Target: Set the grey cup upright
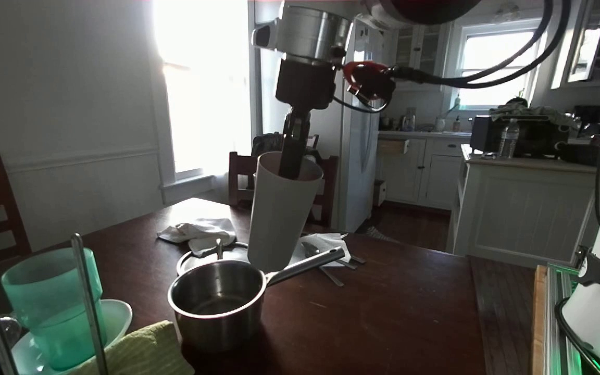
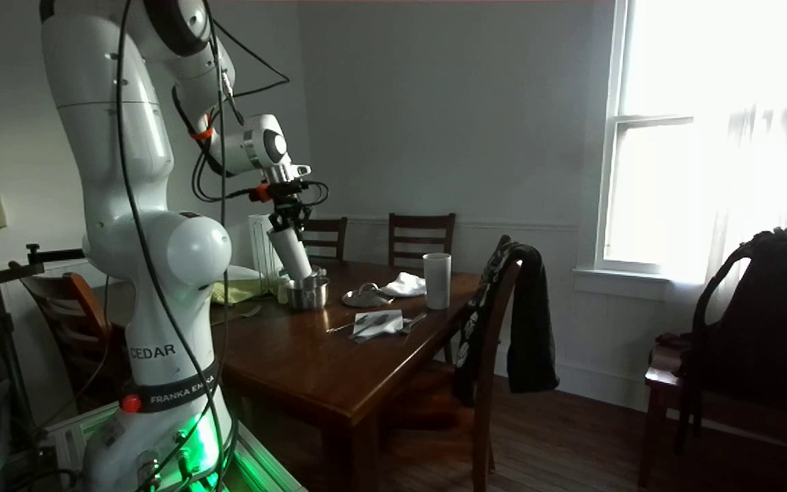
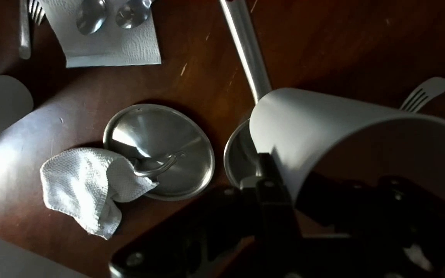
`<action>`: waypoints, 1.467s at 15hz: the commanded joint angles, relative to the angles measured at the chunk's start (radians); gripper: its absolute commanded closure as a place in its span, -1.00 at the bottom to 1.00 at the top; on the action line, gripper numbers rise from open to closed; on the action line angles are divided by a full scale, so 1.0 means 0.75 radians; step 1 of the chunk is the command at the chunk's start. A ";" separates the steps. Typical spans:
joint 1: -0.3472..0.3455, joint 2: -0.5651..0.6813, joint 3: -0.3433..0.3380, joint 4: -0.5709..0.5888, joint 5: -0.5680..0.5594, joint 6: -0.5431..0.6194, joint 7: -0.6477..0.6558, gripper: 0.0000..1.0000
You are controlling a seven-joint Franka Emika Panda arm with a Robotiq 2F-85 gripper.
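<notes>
Wooden table [image 2: 325, 362]. Gripper [image 3: 292, 183] clenched on wall of grey cup [image 2: 290, 253], tilted mouth-up over table. From it, in exterior view: second cup [image 2: 437, 283] upright at three o'clock, pot [image 2: 309, 296] at five, lid [image 2: 365, 299] at four. Grey cup touching pot: can't tell.

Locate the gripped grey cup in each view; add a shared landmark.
In an exterior view: grey cup near centre, tilted, above and right of the steel pot.
In an exterior view: grey cup left of centre, tilted, just above the steel pot; not the upright cup.
Wrist view: grey cup right of centre, partly covering the steel pot.
Landmark: steel pot, all three.
</notes>
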 commanded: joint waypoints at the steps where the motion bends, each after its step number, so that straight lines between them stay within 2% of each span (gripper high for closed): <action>1: 0.058 -0.134 -0.043 -0.078 0.169 -0.035 -0.157 0.96; 6: 0.156 -0.137 -0.059 -0.145 0.398 -0.051 -0.373 0.96; 8: 0.188 -0.124 -0.052 -0.174 0.460 -0.036 -0.426 0.96; 10: 0.198 -0.101 -0.042 -0.202 0.456 0.009 -0.429 0.96; 13: 0.186 -0.049 -0.024 -0.236 0.393 0.095 -0.374 0.96; 17: 0.171 0.067 -0.006 -0.261 0.323 0.292 -0.321 0.96; 22: 0.128 0.228 -0.018 -0.241 0.027 0.463 -0.116 0.96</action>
